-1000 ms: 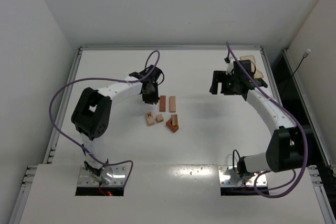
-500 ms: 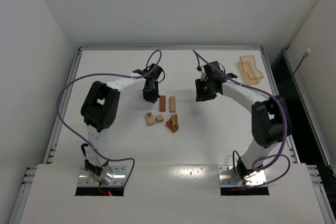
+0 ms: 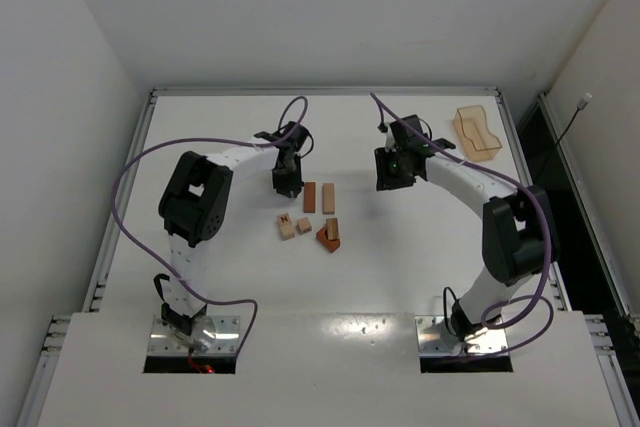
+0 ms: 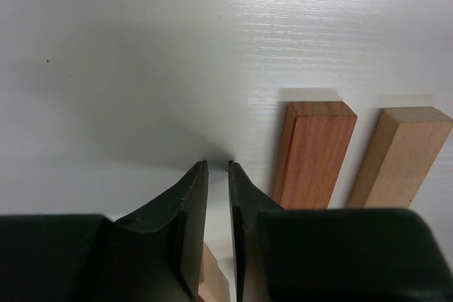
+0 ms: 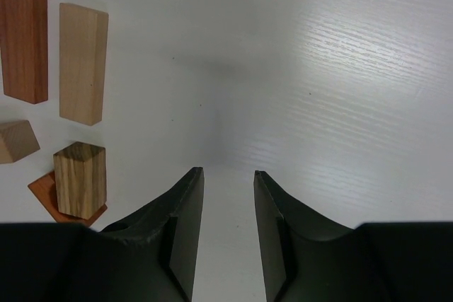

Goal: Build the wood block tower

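Note:
The wood blocks lie loose on the white table (image 3: 420, 267), mostly not stacked. A reddish bar (image 3: 309, 197) and a tan bar (image 3: 328, 197) lie side by side. Below them are two small tan blocks (image 3: 287, 227) and a dark-grained block (image 3: 331, 231) standing on an orange piece. My left gripper (image 3: 287, 181) is just left of the reddish bar (image 4: 315, 153), almost shut and empty, jaws a narrow slit apart (image 4: 218, 163). My right gripper (image 3: 389, 173) is right of the blocks, slightly open and empty (image 5: 228, 171). Its view shows the bars (image 5: 83, 61) and the dark-grained block (image 5: 79, 178) at left.
A translucent orange tray (image 3: 477, 134) stands at the table's back right corner. Purple cables loop over both arms. Raised rails edge the table on the left, back and right.
My right gripper has swung left from the tray to just right of the blocks, uncovering the tray. My left gripper has barely moved while its elbow has shifted right. The blocks have not moved.

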Controlling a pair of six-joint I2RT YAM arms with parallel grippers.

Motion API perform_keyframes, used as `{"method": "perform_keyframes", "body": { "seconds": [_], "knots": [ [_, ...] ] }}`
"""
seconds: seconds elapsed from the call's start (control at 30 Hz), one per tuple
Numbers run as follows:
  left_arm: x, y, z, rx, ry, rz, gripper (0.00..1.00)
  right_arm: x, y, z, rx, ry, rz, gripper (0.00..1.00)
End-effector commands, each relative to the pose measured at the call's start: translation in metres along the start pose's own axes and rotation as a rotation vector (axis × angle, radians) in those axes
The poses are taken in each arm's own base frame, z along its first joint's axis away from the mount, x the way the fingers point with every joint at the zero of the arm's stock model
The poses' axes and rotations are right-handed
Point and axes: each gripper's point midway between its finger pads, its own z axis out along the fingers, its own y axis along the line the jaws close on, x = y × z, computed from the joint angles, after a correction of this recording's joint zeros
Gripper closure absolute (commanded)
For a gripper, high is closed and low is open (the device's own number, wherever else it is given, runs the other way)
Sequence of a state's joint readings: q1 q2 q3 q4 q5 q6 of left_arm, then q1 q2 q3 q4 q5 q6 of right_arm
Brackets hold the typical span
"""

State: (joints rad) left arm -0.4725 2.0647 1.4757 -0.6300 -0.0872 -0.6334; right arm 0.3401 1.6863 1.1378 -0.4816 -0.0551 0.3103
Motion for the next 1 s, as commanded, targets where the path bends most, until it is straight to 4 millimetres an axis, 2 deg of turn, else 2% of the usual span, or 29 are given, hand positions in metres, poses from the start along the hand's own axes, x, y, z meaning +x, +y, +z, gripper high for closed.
{"method": "perform_keyframes", "body": {
  "seconds": [0.0,0.17,0.4,0.57,0.67,0.97],
  "knots": [
    [0.000,-0.006,0.005,0.017,0.012,-0.006,0.84,-0.020,0.003,-0.015,-0.002,-0.075,0.005,0.68],
    [0.000,-0.010,0.004,0.037,0.014,-0.007,0.84,-0.018,0.002,-0.012,0.000,-0.066,0.006,0.68],
    [0.014,-0.022,0.006,0.045,0.027,0.020,0.84,-0.018,0.002,-0.012,0.000,-0.066,0.006,0.67],
    [0.013,-0.027,0.004,0.053,0.021,0.028,0.79,-0.018,0.002,-0.012,0.000,-0.066,0.006,0.67],
    [0.016,-0.030,0.003,0.056,0.022,0.037,0.78,-0.023,0.000,-0.015,0.001,-0.086,0.012,0.67],
    [0.023,-0.036,0.006,0.057,0.032,0.055,0.75,-0.020,-0.001,-0.014,0.003,-0.077,0.013,0.67]
  ]
}}
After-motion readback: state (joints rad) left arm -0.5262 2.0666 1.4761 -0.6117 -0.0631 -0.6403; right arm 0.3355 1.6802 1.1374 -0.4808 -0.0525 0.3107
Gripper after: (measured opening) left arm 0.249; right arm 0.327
